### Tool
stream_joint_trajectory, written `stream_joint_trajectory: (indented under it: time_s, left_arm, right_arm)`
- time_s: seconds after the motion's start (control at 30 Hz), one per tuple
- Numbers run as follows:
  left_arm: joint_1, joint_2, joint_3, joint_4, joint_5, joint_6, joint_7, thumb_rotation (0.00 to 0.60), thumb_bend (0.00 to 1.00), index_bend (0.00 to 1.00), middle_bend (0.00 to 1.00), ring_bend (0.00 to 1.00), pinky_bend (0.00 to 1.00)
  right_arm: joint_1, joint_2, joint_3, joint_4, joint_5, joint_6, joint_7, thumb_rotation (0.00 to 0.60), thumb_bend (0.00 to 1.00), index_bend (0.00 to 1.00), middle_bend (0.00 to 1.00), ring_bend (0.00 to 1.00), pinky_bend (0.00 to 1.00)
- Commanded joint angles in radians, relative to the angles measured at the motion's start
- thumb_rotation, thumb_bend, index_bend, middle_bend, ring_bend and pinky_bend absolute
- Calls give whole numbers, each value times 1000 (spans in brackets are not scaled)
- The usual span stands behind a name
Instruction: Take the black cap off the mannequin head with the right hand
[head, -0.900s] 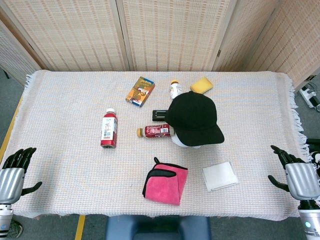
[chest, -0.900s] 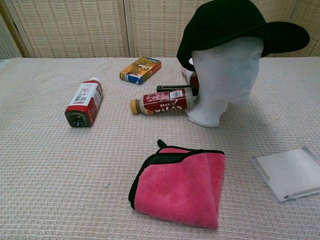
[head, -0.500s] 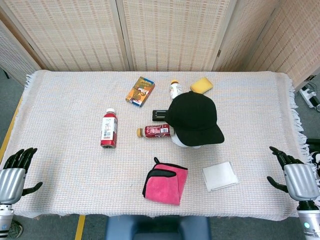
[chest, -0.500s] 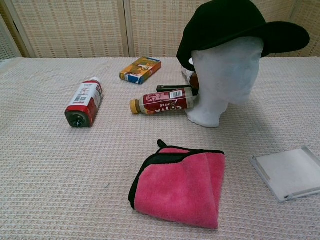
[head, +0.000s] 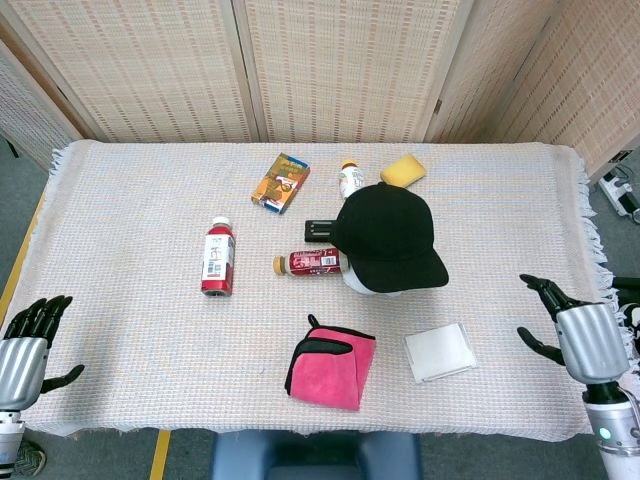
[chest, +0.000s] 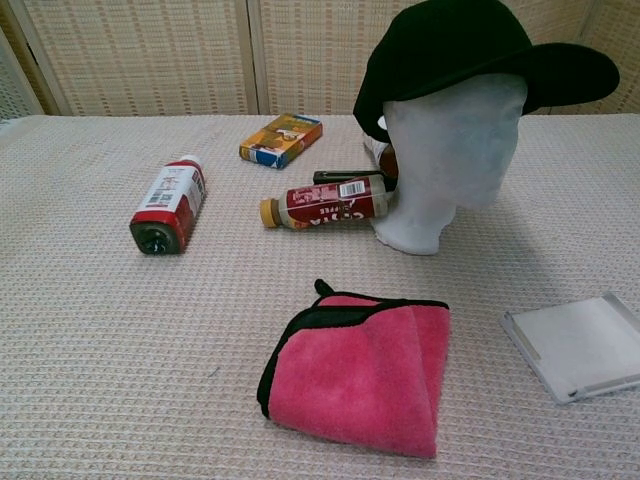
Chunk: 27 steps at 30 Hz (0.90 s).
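The black cap (head: 390, 232) (chest: 470, 52) sits on the white mannequin head (chest: 445, 160) (head: 372, 285) near the middle of the table, brim toward the front right. My right hand (head: 578, 335) hovers at the table's right front edge, fingers spread, holding nothing, well to the right of the cap. At the left front corner my left hand (head: 26, 345) is also open and empty. Neither hand shows in the chest view.
A folded pink cloth (head: 331, 366) (chest: 360, 370) and a white square case (head: 440, 351) (chest: 578, 345) lie in front of the head. Two red bottles (head: 217, 257) (head: 310, 263), a black bar (head: 320, 230), a colourful box (head: 280, 182), a white bottle (head: 351, 180) and a yellow sponge (head: 402, 169) lie behind and left.
My right hand has moved inward and slightly up over the table's right edge. The left hand, the cap and the objects are unmoved.
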Motion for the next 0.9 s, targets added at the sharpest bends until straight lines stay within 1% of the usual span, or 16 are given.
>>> stream_joint_trajectory:
  time_s: [0.03,0.17,0.27,0.4,0.47,0.57,0.63,0.7,0.8,0.9]
  left_arm:
    - [0,1,1,-1,2,-1,-2,600,161,110,131,98,176]
    - [1,4,2,-5,1,-1,-6,600,161,110,131,98,176]
    - [1,6,3,-7,-1,-5,-8,600,161,110,132,98,176]
    - [3,11,5,-8,-8,-10,-15,600,161,110,132,98,176]
    - [3,12,5,-8,-11,-13,-19,600,161,110,132,98,176]
    - [6,16,6,-8,-16,-15,-31,600,161,110,132,98,175]
    - [8,19,6,-6,-19,-16,-38,600,161,110,132,98,175]
    - [9,20,7,-4,-22,-18,-43,600,161,110,132,98,176]
    - [10,20,8,-1,-21,-19,-48,600,161,110,131,98,176]
    - [10,18,9,3,-19,-19,-53,600,161,110,131,98,175]
  right_arm:
    - [52,12,34,-39,-7,-43,-21,600,106,214,346,718,898]
    - [122,-1,62,-74,-12,-110,-47,600,104,205,346,732,910]
    - [176,-33,81,-81,-8,-162,-73,600,103,204,346,736,910]
    - [241,-96,100,-68,3,-215,-95,600,114,241,347,747,910]
    - [264,-121,103,-60,9,-236,-99,600,141,265,352,754,912]
    - [289,-161,108,-40,7,-239,-105,600,211,317,386,773,937]
    - [298,-182,109,-26,5,-232,-108,600,280,373,428,791,957]
    - [306,-201,113,-10,6,-224,-115,600,324,414,456,802,969]
    - [317,-224,119,13,6,-212,-112,600,391,494,498,818,991]
    - [330,-251,125,41,1,-195,-98,600,452,596,552,838,1000]
